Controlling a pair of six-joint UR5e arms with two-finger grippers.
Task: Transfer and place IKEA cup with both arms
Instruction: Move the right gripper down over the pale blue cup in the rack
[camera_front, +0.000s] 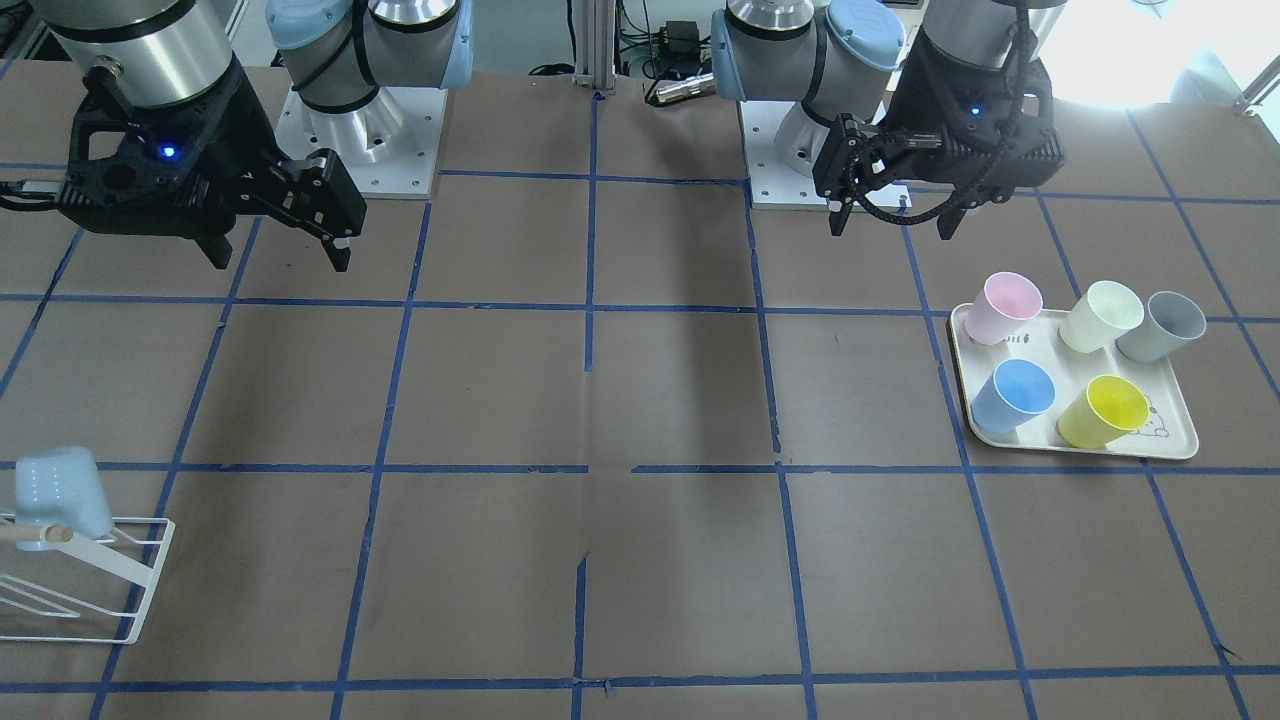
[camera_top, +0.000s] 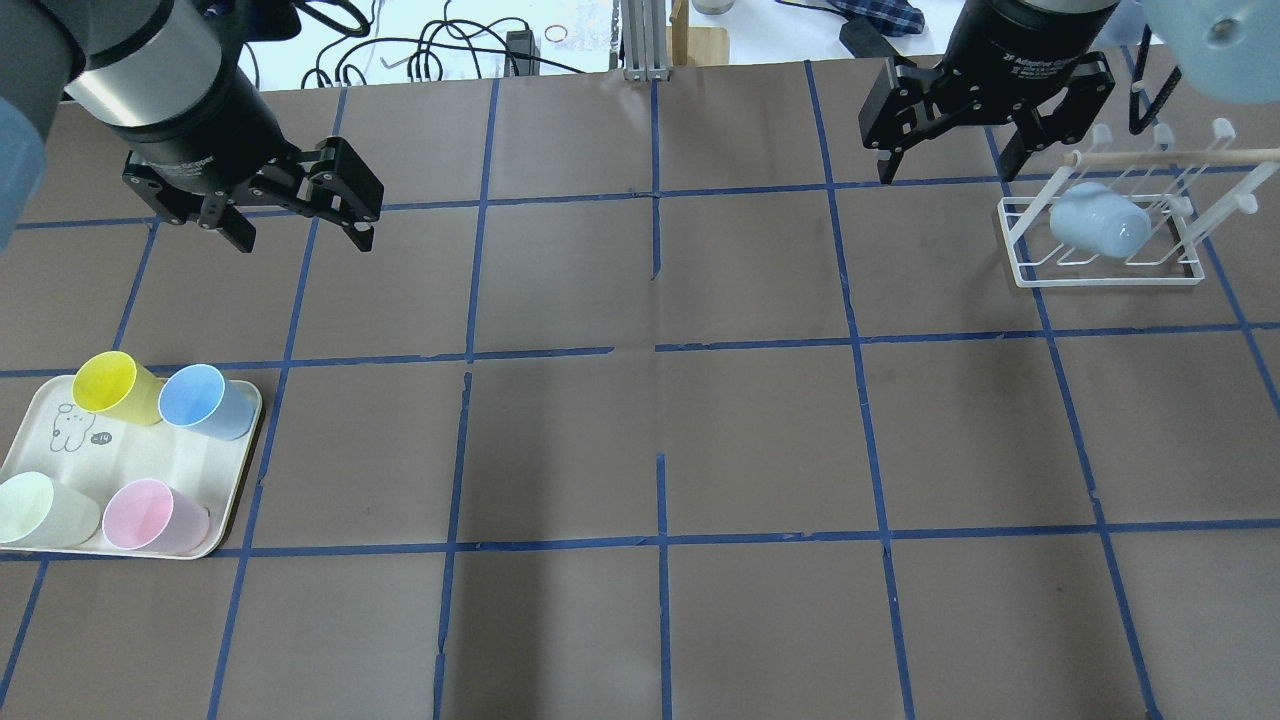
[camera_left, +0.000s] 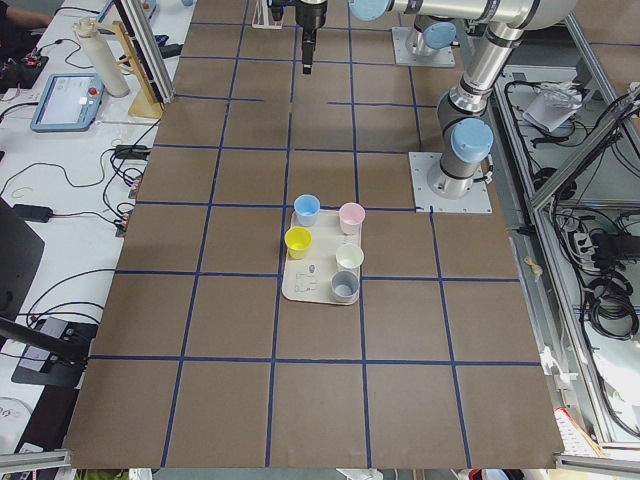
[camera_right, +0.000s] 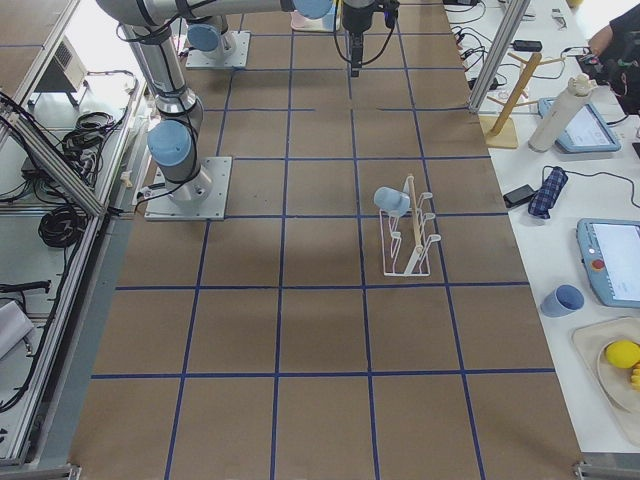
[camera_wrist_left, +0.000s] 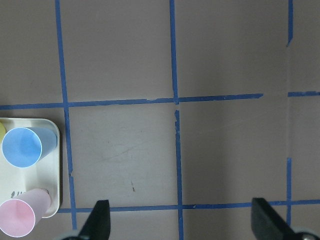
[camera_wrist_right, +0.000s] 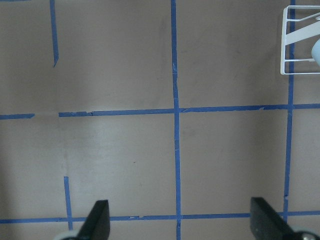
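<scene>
Two arms are hanging above a brown paper counter (camera_top: 760, 440) that blue tape (camera_top: 655, 350) is dividing into squares. You are seeing the left arm (camera_top: 160, 80) with its jaws released and spread wide, gripping nothing, and the right arm (camera_top: 1030, 40) with its jaws likewise parted and bare. Both wrist cameras are looking down on plain counter between the fingertips.

The IKEA cup (camera_top: 1095, 225) is sitting upturned and tilted on the white wire rack (camera_top: 1030, 270), on the robot's right side of the counter, just beside the right arm. Well apart from it, on the left side, a cream tray (camera_front: 1185, 440) is carrying five cups: a pink cup (camera_front: 1003, 307), a pale cream cup (camera_front: 1100, 315), a grey cup (camera_front: 1160, 327), a deeper blue cup (camera_front: 1012, 395) and a yellow cup (camera_front: 1103, 411), all upright.

Beyond the counter's far edge, black cables (camera_top: 440, 50) are trailing over a white bench beside an aluminium post (camera_top: 645, 40). A control tablet (camera_left: 65, 100) is lying on that bench.
</scene>
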